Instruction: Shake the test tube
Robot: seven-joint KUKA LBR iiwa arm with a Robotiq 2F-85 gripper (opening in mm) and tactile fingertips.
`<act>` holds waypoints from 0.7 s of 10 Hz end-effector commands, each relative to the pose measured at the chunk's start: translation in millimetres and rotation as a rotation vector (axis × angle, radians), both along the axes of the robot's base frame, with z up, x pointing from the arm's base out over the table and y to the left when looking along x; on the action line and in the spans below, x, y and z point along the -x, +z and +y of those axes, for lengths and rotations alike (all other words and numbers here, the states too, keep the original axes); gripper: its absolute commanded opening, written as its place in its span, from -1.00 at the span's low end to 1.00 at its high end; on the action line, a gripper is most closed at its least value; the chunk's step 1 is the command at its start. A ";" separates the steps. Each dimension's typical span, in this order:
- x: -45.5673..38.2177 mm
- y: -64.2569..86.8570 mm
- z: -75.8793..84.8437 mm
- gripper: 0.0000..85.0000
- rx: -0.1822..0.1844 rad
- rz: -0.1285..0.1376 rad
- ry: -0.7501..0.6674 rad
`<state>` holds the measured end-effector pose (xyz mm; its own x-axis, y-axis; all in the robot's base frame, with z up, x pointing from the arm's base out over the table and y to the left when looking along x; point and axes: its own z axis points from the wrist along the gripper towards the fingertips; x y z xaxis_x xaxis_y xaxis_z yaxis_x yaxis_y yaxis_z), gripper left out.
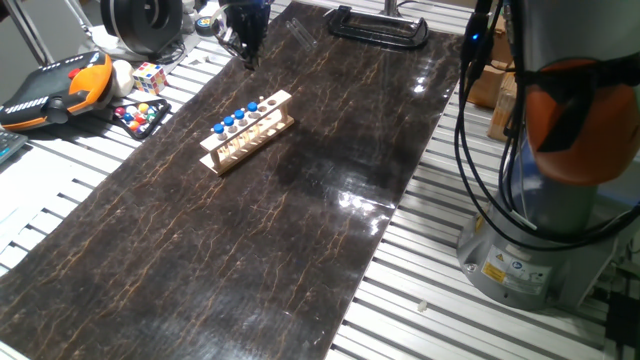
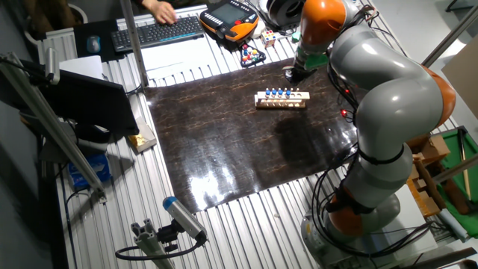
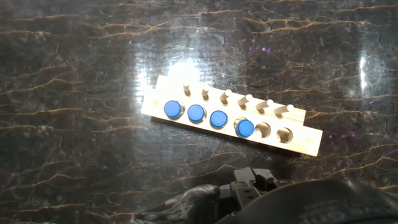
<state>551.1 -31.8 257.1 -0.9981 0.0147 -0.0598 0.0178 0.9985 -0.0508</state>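
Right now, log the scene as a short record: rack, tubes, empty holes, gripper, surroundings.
rack: pale wood, lying on the dark marbled mat
tubes: four blue-capped tubes in a row in the rack, seen in the hand view
holes: two empty holes at one end of the rack
gripper: over the mat's far end, apart from the rack; open or shut unclear
surroundings: puzzle cube off the mat

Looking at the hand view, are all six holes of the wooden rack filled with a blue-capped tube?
No. In the wooden rack four holes hold blue-capped tubes, and the two holes at the right end are open.
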 end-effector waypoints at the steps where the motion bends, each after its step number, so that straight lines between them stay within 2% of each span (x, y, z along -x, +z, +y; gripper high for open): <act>1: 0.0 -0.1 0.0 -0.98 0.002 -0.001 0.001; 7: -0.9 0.4 -1.8 -0.98 0.002 -0.004 0.003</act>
